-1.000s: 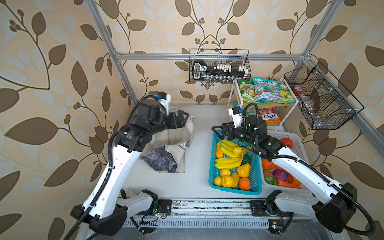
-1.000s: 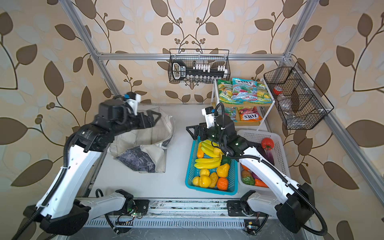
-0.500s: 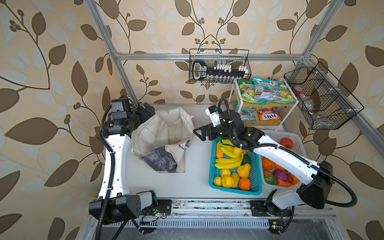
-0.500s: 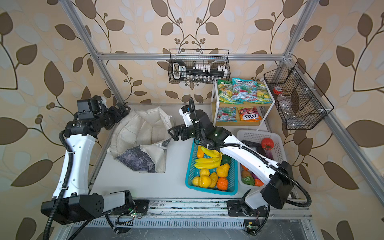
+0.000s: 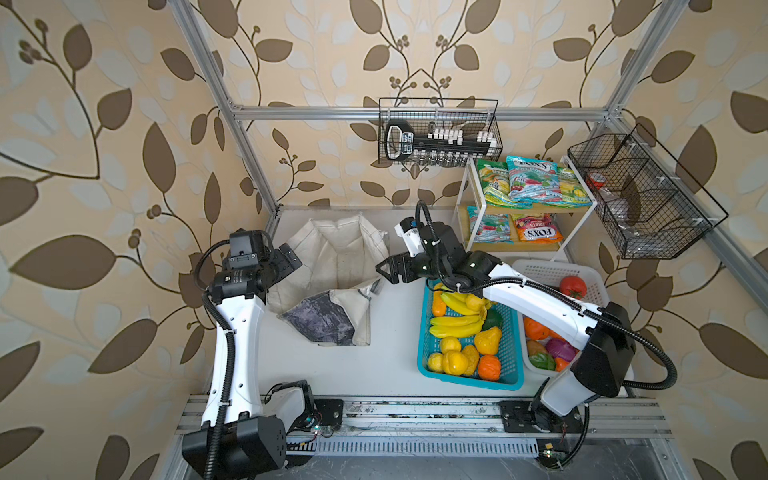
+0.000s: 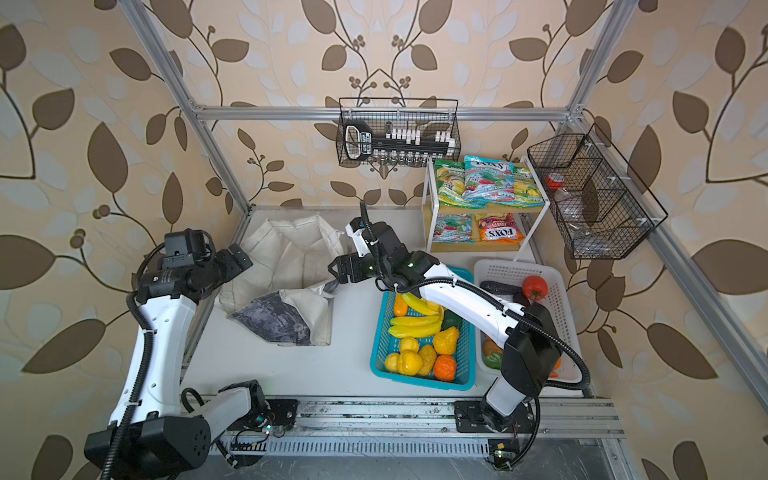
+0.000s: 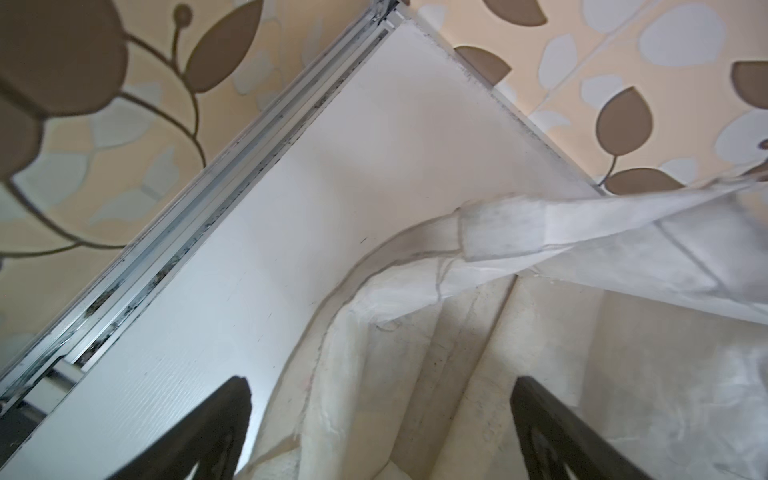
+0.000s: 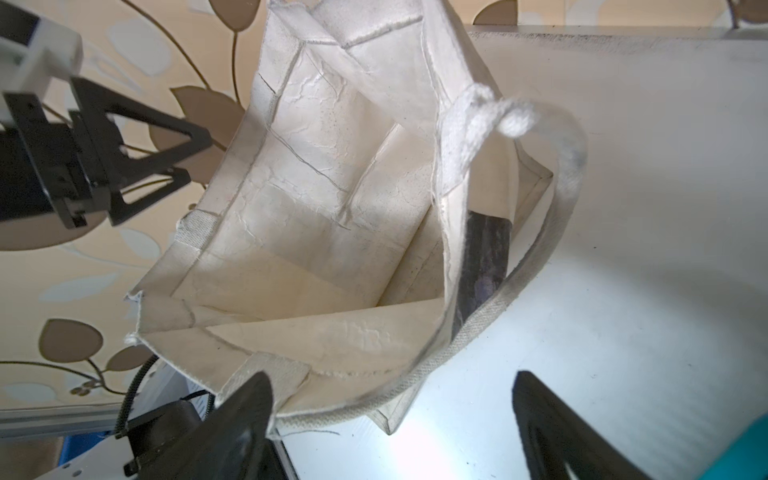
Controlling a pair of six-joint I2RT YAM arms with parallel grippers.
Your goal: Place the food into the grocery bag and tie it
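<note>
- White table [image 5: 390, 345] carries four things.
- Grocery bag [image 5: 336, 266]: back left on the table, mouth open, dark printed panel slumped toward the front.
- Blue basket [image 5: 423, 332]: right of centre, apart from the bag.
- White basket [image 5: 540, 270]: just beside the blue one, further right.
- Shelf rack [image 5: 515, 248]: back right corner, behind both baskets.

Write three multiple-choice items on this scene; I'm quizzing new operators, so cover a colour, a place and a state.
1. The banana basket is: A teal; B red; C black.
2. The tomato lies in: A the banana basket; B the white basket; C the grocery bag.
3. The grocery bag's mouth is: A tied shut; B zipped; C open.
Key: 1 A, teal mesh in both top views; 2 B, red against white mesh; 3 C, the right wrist view looks inside.
</note>
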